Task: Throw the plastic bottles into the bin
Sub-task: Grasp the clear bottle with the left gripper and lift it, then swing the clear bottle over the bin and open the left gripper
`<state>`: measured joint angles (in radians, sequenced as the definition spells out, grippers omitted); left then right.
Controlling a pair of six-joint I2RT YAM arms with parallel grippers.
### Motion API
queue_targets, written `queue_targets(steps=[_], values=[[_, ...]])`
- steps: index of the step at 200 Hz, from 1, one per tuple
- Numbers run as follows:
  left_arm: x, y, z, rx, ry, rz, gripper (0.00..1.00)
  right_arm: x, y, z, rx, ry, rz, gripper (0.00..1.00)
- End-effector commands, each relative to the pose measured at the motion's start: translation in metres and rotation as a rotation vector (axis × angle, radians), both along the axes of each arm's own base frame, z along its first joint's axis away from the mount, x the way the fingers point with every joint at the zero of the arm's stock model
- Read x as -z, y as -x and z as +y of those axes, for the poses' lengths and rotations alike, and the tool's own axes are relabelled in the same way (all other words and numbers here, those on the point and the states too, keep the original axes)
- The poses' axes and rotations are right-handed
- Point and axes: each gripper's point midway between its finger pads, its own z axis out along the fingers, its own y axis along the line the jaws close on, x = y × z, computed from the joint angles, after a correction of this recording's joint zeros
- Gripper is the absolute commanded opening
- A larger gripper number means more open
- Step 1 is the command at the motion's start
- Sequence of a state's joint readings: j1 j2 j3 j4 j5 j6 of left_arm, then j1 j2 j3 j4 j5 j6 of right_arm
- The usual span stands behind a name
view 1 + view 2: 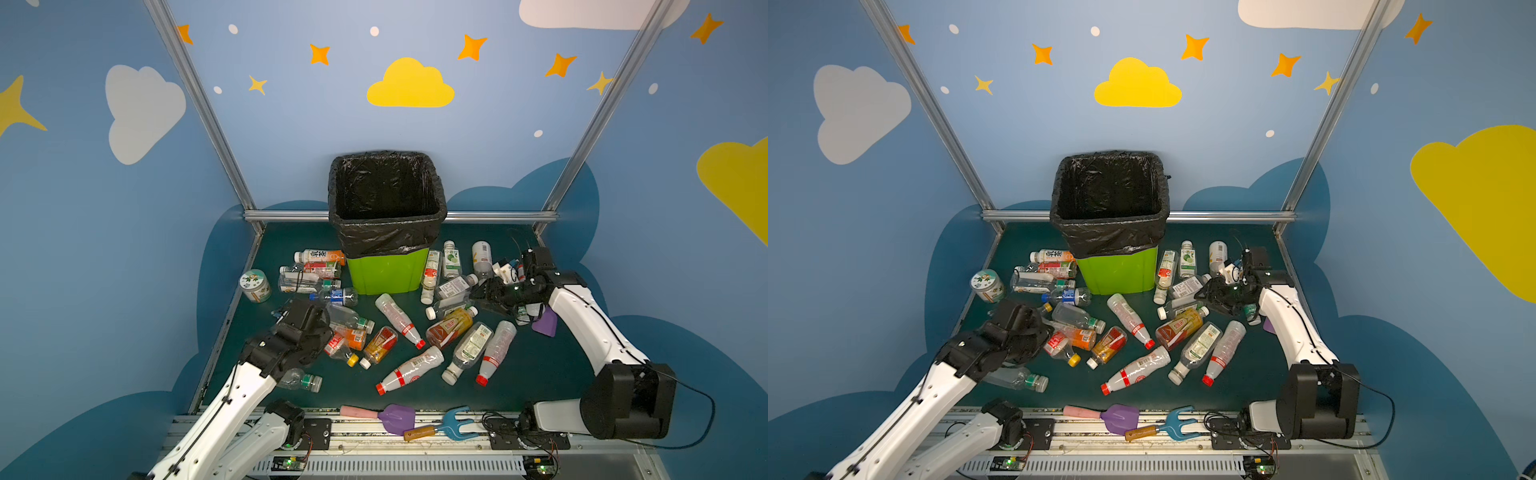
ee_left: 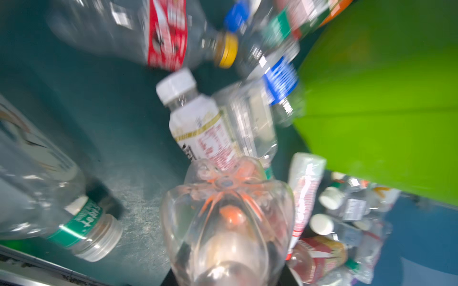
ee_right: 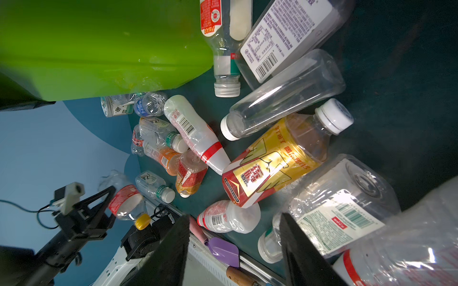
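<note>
The lime-green bin (image 1: 386, 272) (image 1: 1117, 272) with its black liner stands at the back centre. Several plastic bottles (image 1: 399, 318) (image 1: 1133, 372) lie on the dark green table around it. My left gripper (image 1: 322, 334) (image 1: 1042, 336) (image 2: 230, 277) is shut on a clear bottle (image 2: 225, 222) (image 3: 125, 200) with a red label and yellow cap, left of the pile. My right gripper (image 1: 484, 299) (image 1: 1208, 297) (image 3: 235, 250) is open with nothing between its fingers, low over the bottles right of the bin (image 3: 99, 49).
A squat jar (image 1: 254, 285) stands at the left edge. A purple shovel (image 1: 397, 417) and a blue toy fork (image 1: 455, 424) lie on the front rail. Another purple shovel (image 1: 545, 323) sits under the right arm. Metal posts frame the back corners.
</note>
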<state>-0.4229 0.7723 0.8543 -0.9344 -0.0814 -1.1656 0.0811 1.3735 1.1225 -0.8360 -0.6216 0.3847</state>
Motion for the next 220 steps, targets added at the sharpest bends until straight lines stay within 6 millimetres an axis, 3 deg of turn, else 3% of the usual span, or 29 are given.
queue_targets(steps=[1,32,52,83,101,110,123,129,138,150,172,191,203,220], values=[[-0.046,0.008,0.032,-0.049,-0.107,-0.111,0.45,-0.015,-0.001,-0.003,0.012,0.014,-0.043,0.57],[-0.149,-0.009,0.042,-0.031,-0.172,-0.376,0.47,-0.021,-0.002,-0.005,0.026,0.02,-0.081,0.57],[-0.228,-0.039,0.027,0.049,-0.225,-0.555,0.47,-0.025,-0.004,-0.006,0.035,0.018,-0.093,0.57],[-0.349,-0.111,-0.018,0.209,-0.309,-0.797,0.48,-0.034,-0.005,-0.005,0.039,0.008,-0.104,0.57],[-0.389,-0.168,-0.049,0.275,-0.349,-0.888,0.49,-0.037,-0.005,-0.005,0.048,0.011,-0.115,0.57],[-0.39,-0.206,-0.067,0.305,-0.339,-0.902,0.57,-0.038,-0.004,-0.007,0.057,0.014,-0.119,0.57],[-0.385,-0.248,-0.085,0.329,-0.303,-0.928,0.86,-0.038,-0.004,-0.008,0.067,0.021,-0.121,0.57],[-0.387,-0.257,-0.086,0.313,-0.277,-0.957,0.98,-0.038,-0.003,-0.009,0.07,0.021,-0.118,0.57],[-0.38,-0.269,-0.084,0.295,-0.216,-0.952,1.0,-0.04,-0.001,-0.009,0.071,0.021,-0.117,0.57],[-0.373,-0.27,-0.08,0.297,-0.177,-0.905,1.0,-0.044,0.003,-0.011,0.072,0.03,-0.127,0.58],[-0.389,-0.23,-0.064,0.299,-0.282,-0.907,1.0,-0.048,0.007,-0.019,0.111,0.056,-0.16,0.59],[-0.382,-0.195,-0.041,0.277,-0.362,-0.866,1.0,-0.048,0.007,-0.024,0.139,0.07,-0.199,0.59],[-0.366,-0.173,-0.024,0.254,-0.414,-0.802,1.0,-0.048,0.006,-0.025,0.144,0.072,-0.204,0.59],[-0.321,-0.148,-0.004,0.249,-0.471,-0.646,1.0,-0.046,0.006,-0.024,0.132,0.07,-0.197,0.59]])
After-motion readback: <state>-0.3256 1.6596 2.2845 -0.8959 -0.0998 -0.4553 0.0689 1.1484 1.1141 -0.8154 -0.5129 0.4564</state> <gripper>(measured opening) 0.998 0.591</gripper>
